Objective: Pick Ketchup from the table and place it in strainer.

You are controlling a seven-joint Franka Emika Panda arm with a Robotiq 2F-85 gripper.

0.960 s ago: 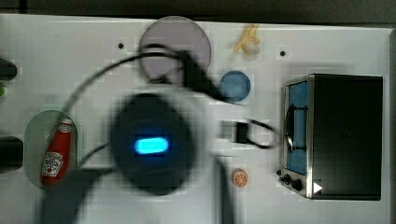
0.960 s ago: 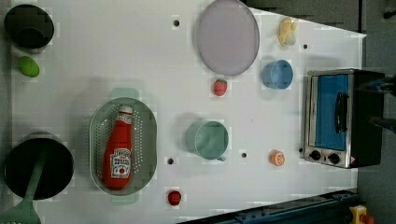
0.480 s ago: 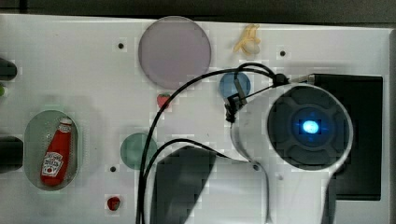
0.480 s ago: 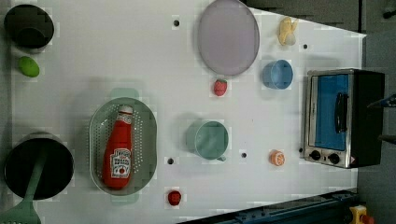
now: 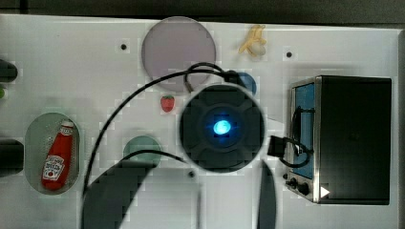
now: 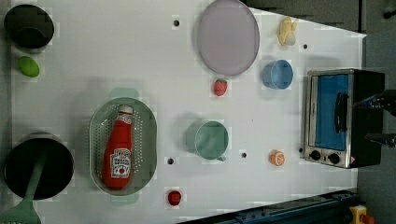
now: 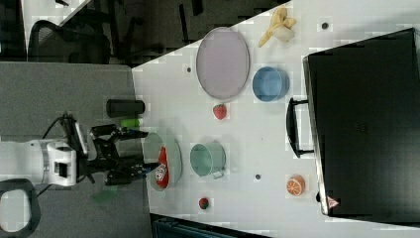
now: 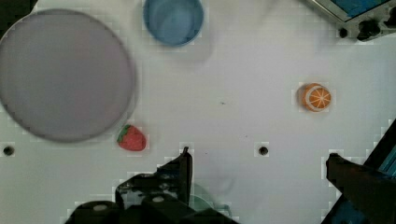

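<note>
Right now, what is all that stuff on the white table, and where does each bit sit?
Places as in the left view.
Ketchup: one, red, lying inside the strainer.
strainer: one, pale green, left of middle.
cup: one, green, centre.
bowl: one, blue, upper right.
plate: one, lilac-grey, top.
strawberries: two, red, one below the plate, one at the bottom edge.
orange half: one, beside the toaster oven.
toaster oven: one, black and silver, right.
banana: one, yellow, top right.
fingers: two, black, open, empty.
</note>
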